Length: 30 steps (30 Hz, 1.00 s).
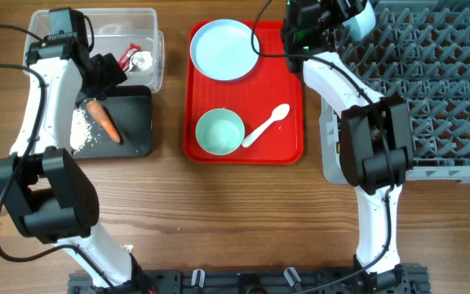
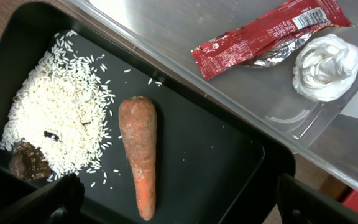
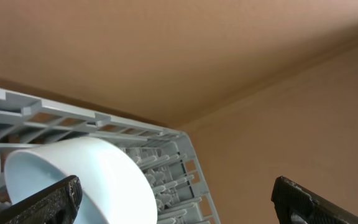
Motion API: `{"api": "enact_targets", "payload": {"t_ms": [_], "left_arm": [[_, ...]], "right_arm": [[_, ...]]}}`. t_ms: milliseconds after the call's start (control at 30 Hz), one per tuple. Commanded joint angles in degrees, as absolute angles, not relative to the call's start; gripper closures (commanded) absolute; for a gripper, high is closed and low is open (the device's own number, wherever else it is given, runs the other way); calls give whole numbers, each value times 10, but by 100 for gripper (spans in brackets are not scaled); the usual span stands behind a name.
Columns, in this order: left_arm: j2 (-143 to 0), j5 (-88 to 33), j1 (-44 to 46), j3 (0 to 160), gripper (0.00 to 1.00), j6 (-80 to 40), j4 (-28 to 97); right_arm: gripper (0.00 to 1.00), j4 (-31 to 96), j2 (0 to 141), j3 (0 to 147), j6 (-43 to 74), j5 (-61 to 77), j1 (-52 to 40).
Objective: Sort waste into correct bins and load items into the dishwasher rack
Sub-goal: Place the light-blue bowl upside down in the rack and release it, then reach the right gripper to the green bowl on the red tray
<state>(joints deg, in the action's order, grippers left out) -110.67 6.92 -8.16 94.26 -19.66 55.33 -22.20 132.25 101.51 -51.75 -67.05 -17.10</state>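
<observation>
While the left gripper point(image 2: 178, 202) hung wide open over the black tray point(image 2: 216, 162), right gripper point(image 3: 176, 202) spread wide, beside a pale blue bowl point(image 3: 86, 171) in the dishwasher rack point(image 3: 17, 109).

1. Right tool point(image 3: 179, 208): dark fingertips point(image 3: 48, 200) sit at the two bottom corners of the frame, jaws spread wide, nothing clamped between them.
2. Pale blue bowl point(image 3: 89, 177): low at frame left, tilted, resting in the rack.
3. Grey rack point(image 3: 104, 127): one corner in view, with rim bars and upright pegs just beside the bowl.
4. The fingertip at frame left overlaps the bowl's rim; contact cannot be judged.
5. Plain tan backdrop point(image 3: 229, 56) fills the rest.
</observation>
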Motion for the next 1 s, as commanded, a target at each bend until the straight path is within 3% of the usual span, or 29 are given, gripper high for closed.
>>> {"api": "enact_targets", "payload": {"t_ms": [0, 167, 400, 567, 767, 967], "left_arm": [[-1095, 66, -81, 949, 0, -202, 554], [-1095, 67, -81, 949, 0, -202, 554], [-1095, 66, -81, 949, 0, -202, 554], [-1095, 66, -81, 949, 0, -202, 554], [-1095, 66, -81, 949, 0, -202, 554], [-1095, 66, -81, 949, 0, -202, 554]], "right_arm": [[0, -243, 1325, 1018, -523, -696, -176], [0, -249, 1324, 1018, -514, -696, -178], [0, -278, 1313, 1018, -410, -716, -179], [0, -249, 1291, 1018, -369, -651, -196], [0, -21, 1243, 1018, -192, -447, -249], [0, 202, 1188, 1018, 76, -121, -261]]}}
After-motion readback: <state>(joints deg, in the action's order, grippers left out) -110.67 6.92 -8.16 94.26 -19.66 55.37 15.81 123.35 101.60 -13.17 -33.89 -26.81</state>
